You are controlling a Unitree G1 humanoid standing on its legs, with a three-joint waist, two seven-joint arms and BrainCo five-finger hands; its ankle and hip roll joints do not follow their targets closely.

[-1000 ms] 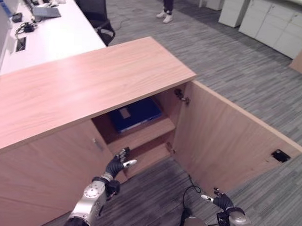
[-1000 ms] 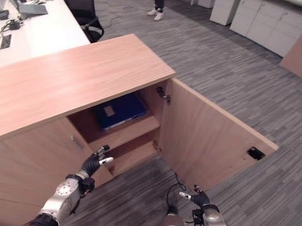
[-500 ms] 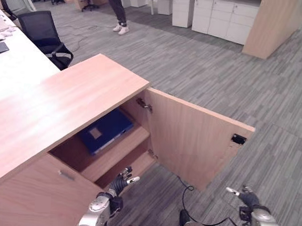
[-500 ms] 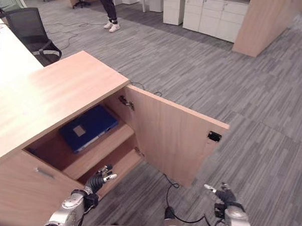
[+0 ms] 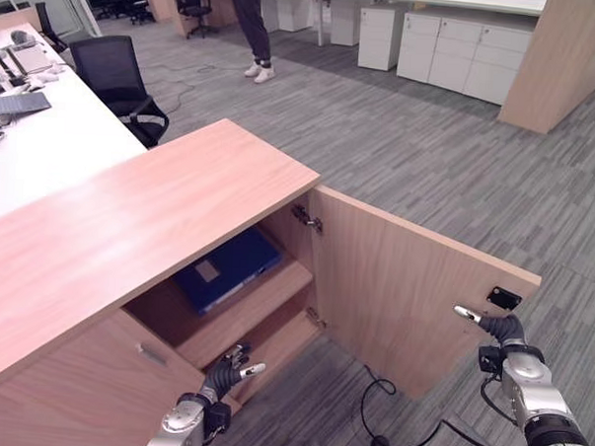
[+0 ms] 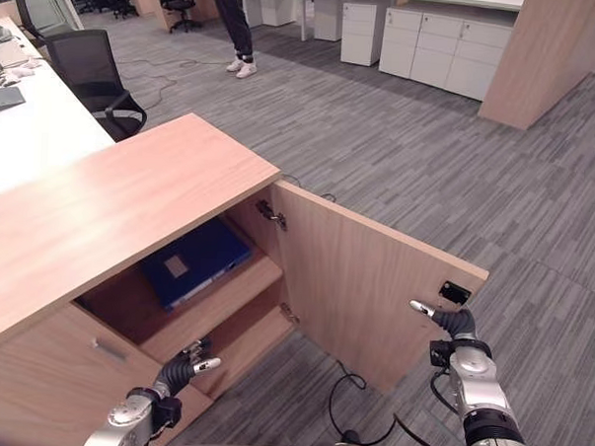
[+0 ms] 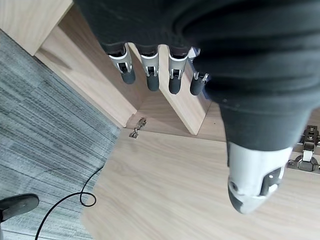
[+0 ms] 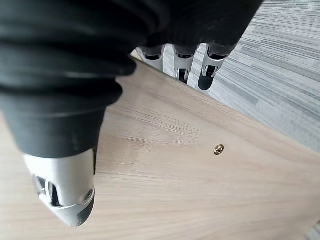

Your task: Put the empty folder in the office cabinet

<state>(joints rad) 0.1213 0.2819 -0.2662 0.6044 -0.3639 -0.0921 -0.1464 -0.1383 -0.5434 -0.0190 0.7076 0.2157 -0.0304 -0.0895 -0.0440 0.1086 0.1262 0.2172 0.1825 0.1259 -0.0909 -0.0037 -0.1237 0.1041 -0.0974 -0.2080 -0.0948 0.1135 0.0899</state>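
The blue folder (image 5: 226, 269) lies flat on the upper shelf inside the wooden office cabinet (image 5: 129, 226). The cabinet's right door (image 5: 413, 287) stands wide open. My left hand (image 5: 227, 370) hangs low in front of the lower shelf, open, with nothing in its straight fingers (image 7: 150, 75). Out at the door's free edge, just below the black latch (image 5: 505, 297), is my right hand (image 5: 500, 329). Its fingers (image 8: 185, 60) are straight and reach behind the door's edge, with only the thumb over its inner face; it holds nothing.
A white desk (image 5: 44, 143) with a laptop and a black office chair (image 5: 116, 77) stand at the left. A person's legs (image 5: 252, 23) show at the back. White cabinets (image 5: 453, 52) and a wooden partition (image 5: 571, 57) line the far side. Grey carpet (image 5: 457, 181) lies beyond the door.
The camera has shifted. My right hand has risen from low near the floor to the free edge of the open door. The left hand stays low before the shelves.
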